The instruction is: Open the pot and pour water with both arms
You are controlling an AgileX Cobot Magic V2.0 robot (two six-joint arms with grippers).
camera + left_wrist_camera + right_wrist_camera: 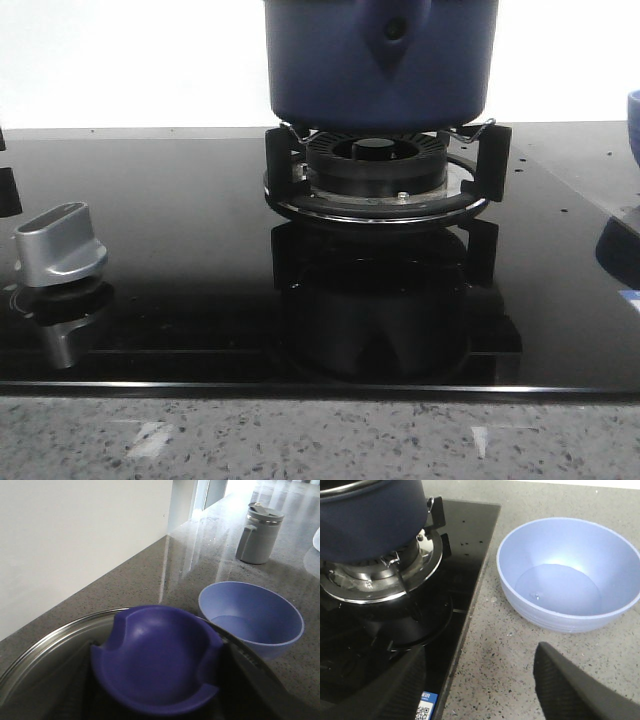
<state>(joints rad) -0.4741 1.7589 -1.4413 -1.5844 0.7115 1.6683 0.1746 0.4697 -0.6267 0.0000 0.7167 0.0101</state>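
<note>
The dark-blue pot [380,60] stands on the gas burner [375,170]; its top is cut off in the front view. It also shows in the right wrist view [365,520]. In the left wrist view, a glass lid with a steel rim [55,630] carries a dark-blue cupped knob [155,655]. My left gripper [157,685] is shut on that knob, its dark fingers [242,672] on both sides. My right gripper [480,690] is open and empty, low over the grey counter between the stove edge and a light-blue bowl [570,575]. Neither gripper shows in the front view.
The light-blue bowl holds a little water and stands right of the black glass stove [180,200]; it also shows past the lid [250,612]. A silver stove knob [60,245] sits front left. A grey metal mug [260,532] stands farther along the counter. A white wall lies behind.
</note>
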